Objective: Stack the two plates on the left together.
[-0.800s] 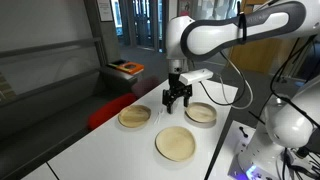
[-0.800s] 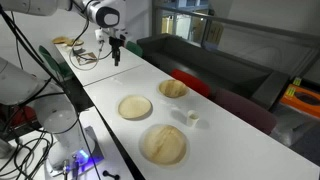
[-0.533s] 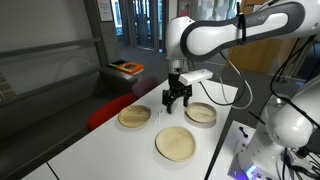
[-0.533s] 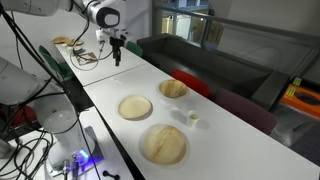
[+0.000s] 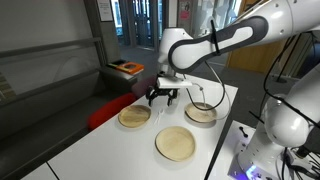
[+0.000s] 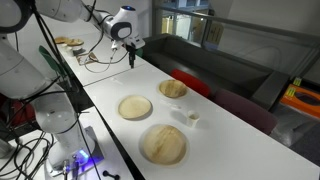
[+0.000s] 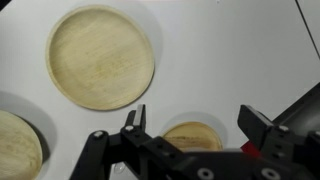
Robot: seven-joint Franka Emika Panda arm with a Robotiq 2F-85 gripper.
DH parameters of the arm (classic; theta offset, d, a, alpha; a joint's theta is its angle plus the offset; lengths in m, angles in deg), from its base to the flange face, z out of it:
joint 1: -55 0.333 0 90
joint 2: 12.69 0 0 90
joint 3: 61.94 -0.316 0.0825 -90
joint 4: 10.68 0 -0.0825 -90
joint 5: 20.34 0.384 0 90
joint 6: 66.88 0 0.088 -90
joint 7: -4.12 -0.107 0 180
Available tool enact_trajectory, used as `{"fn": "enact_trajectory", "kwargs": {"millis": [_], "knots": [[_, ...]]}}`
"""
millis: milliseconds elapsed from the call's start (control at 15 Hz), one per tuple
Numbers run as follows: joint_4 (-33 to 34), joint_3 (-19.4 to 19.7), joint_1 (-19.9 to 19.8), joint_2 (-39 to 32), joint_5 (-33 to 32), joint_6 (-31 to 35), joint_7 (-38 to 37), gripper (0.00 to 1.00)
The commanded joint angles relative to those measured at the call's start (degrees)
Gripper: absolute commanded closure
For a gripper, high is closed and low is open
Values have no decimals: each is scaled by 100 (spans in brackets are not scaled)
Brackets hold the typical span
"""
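At the near end of the white tabletop point(image 5: 115, 152) in an exterior view lies the wide plate point(image 5: 177, 144), flat on the surface with nothing on it. From it, the rimmed plate point(image 5: 201, 113), with a pale raised edge, sits at about one o'clock and apart from it. The deeper dish point(image 5: 134, 116), which looks to be no part of this job, sits at about ten o'clock. Higher in the picture, near twelve o'clock from the wide plate, hangs the pincer point(image 5: 163, 100), spread wide and well clear of the surface. The wrist view shows the fingers point(image 7: 134, 122) standing apart with nothing gripped between them. The two plates lie separate, so the step in hand is most likely the approach for a first pick. The rimmed plate seems the better one to lift, since it looks the smaller and should nest on the wide one. A shallow plate gives little to hold, so the pincer should come straight down over one side of the rim, one finger inside and one outside, and pinch the edge squarely. Lifted level, the plate then travels toward seven o'clock, centres over the wide plate, and is lowered until it rests there before the fingers let go. A grip too shallow on the rim could let the plate tip or slide, and a drift toward ten o'clock risks clipping the deeper dish.
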Motion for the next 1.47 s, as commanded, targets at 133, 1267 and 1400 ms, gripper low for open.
{"fn": "enact_trajectory", "kwargs": {"millis": [133, 1267, 1400], "knots": [[202, 394, -135, -1059, -397, 1463, -623, 0], [356, 1268, -57, -1999, -836, 2083, -580, 0], [356, 1268, -57, -1998, -836, 2083, -580, 0]]}}
